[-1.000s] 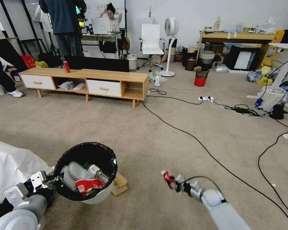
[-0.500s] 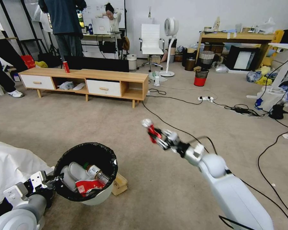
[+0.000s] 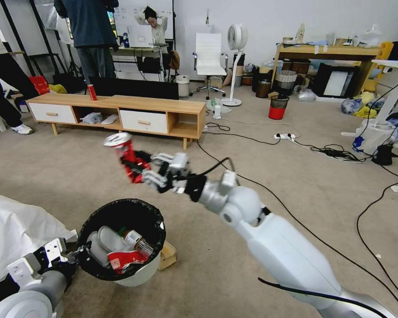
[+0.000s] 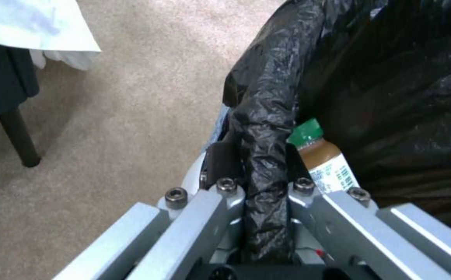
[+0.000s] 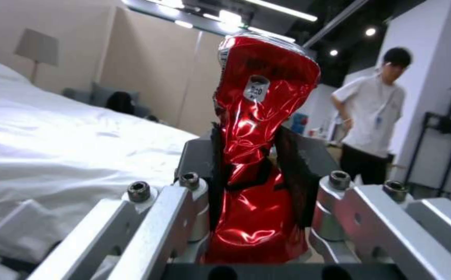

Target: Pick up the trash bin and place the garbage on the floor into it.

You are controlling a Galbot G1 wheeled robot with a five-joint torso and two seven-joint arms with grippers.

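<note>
Gripping the rim of the trash bin [image 3: 130,265] at the lower left of the head view, the left gripper [image 3: 77,255] is clenched on the black bag folded over the edge; in the left wrist view its fingers [image 4: 225,163] pinch that fold of black plastic [image 4: 264,128] from both sides, with a green-capped bottle [image 4: 321,155] lying just inside the bin. The bin hangs tilted above the beige carpet [image 3: 208,221], and inside it lie a clear bottle [image 3: 135,240], a pale white container [image 3: 110,238] and a red-and-white wrapper [image 3: 124,260]. A white sheet [image 3: 17,229] covers something at the left edge, and a small wooden block [image 3: 167,255] sits just beside the bin on the floor. Above the bin, in the middle of the head view, the right gripper [image 3: 148,170] is closed on a crushed red can [image 3: 126,154], holding it tilted with its silver top toward the upper left; in the right wrist view the dented can [image 5: 256,155] stands squeezed between the black pads [image 5: 293,175]. Black cables [image 3: 296,216] cross the carpet at right. Farther off stands a low wooden cabinet [image 3: 119,110] with an upright red can [image 3: 92,92] on top, and beyond it a red-bottomed mesh bin [image 3: 277,107] in the upper right of centre.
</note>
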